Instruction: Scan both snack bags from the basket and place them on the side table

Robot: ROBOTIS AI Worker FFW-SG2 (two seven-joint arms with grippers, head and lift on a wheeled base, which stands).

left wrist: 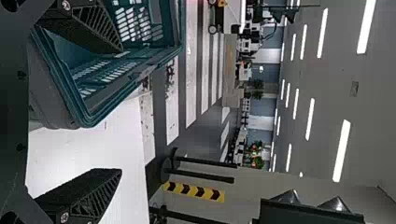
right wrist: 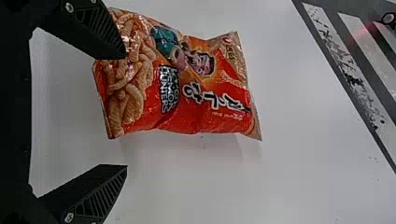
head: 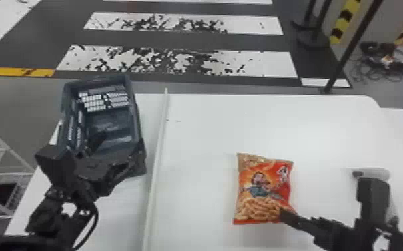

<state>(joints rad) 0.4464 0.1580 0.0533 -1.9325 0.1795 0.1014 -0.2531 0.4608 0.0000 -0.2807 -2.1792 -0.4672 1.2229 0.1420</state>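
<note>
The right tool [right wrist: 126,112] is spread open above a snack bag [right wrist: 177,88], one finger over its edge; whether they touch, I cannot tell. The left tool [left wrist: 121,111] is also open, one finger within the basket [head: 110,115] and the other outside.

The bag lies flat on the worktop [head: 204,133], out of the basket, with the scanner [head: 377,173] well to its right. I'd judge the first part begun at least; whether this bag is scanned cannot be told (nothing marks it either way). Setting it on the side table seems still to do, and the second bag's progress is unclear.

Its front bears large lettering, a cartoon figure and pictured snacks.
</note>
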